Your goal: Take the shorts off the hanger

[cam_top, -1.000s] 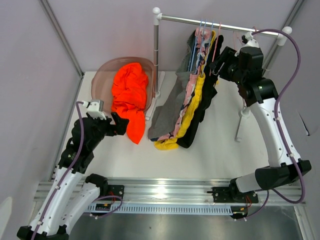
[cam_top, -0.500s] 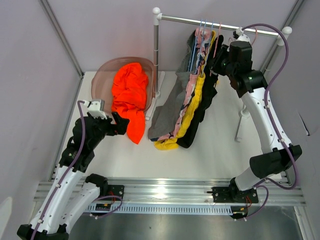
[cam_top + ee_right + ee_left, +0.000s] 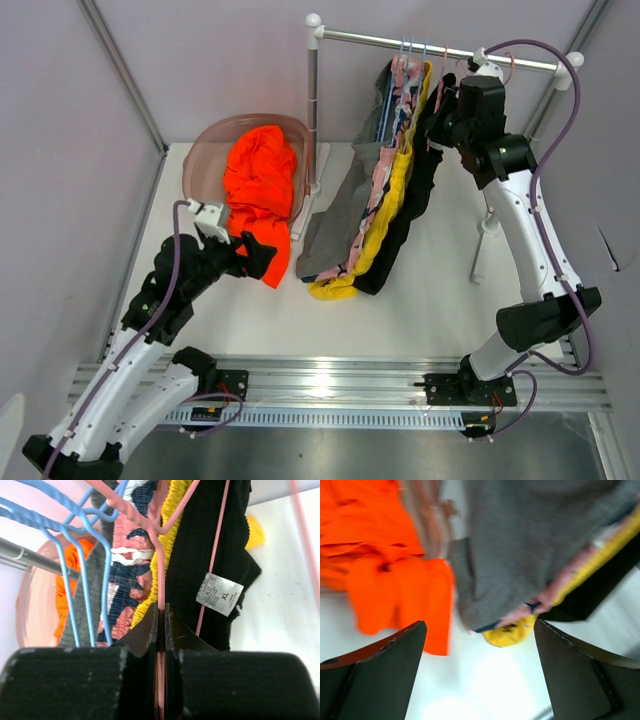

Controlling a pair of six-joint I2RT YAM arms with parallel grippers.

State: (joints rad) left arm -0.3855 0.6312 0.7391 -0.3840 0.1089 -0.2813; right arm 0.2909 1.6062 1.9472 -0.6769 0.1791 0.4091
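From above, my right claw [image 3: 440, 112] sits at the far metal rail [image 3: 400, 41], against the hanging black cloth shorts [image 3: 405, 210]. Left wrist: my left claw [image 3: 480, 650] gapes wide, ready near the bright orange cloth shorts [image 3: 385, 555]. Right wrist: that claw pinches the thin pink wire hanger [image 3: 160, 587], likely to steady it.

shorts: five, namely orange [image 3: 258, 190], grey [image 3: 340, 215], patterned [image 3: 385, 170], yellow [image 3: 385, 228], black [image 3: 412, 200]
blue hangers [image 3: 80, 545]: at least two
pink hanger [image 3: 150, 530]: at least one
tub [image 3: 215, 135]: one
rail [image 3: 360, 38]: one
grippers: two, left gripper [image 3: 480, 630], right gripper [image 3: 161, 609]
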